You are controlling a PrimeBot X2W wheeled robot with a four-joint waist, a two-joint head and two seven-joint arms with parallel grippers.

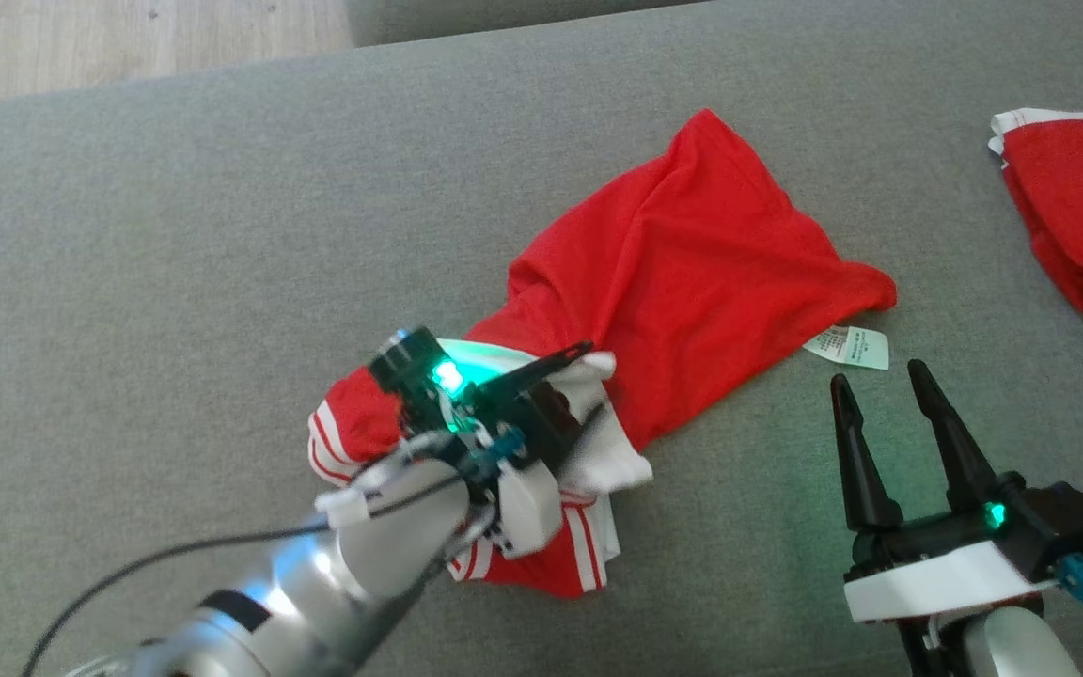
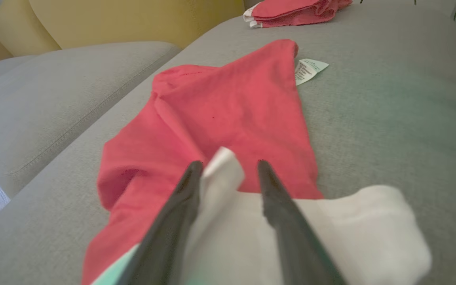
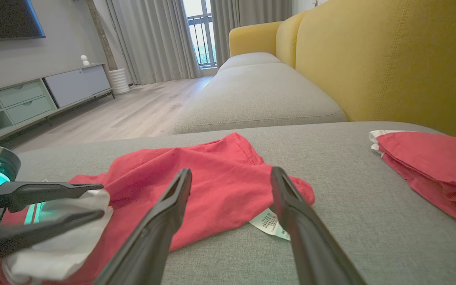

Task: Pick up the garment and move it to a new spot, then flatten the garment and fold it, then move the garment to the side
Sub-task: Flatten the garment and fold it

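You are working on a broad grey fabric sofa cushion (image 1: pixel 175 235). At its near left, the left gripper (image 2: pixel 228 163) is down over the bunched end of the garment. Its two dark fingers stand partly apart with a white flap of cloth rising between them and leaning on one finger. You cannot tell from these views whether that flap is pinched or merely lying there.

The red jersey garment with white, red-striped trim (image 1: pixel 692 254) runs from that bunch up and to the right across the middle of the cushion. It is rumpled and twisted, with ridges along its length, and its white care label (image 1: pixel 847 346) pokes out at the right hem.

Just near of that label, the right gripper (image 1: pixel 878 374) hovers above bare cushion, its fingers spread and grasping nothing. At the far right edge lies a second red garment, folded (image 1: pixel 1077 216), well apart from yours.

Judging by this, the flattening is barely begun. Spreading the cloth smooth, folding it and moving it aside all remain. Whether the first relocation is done cannot be told.
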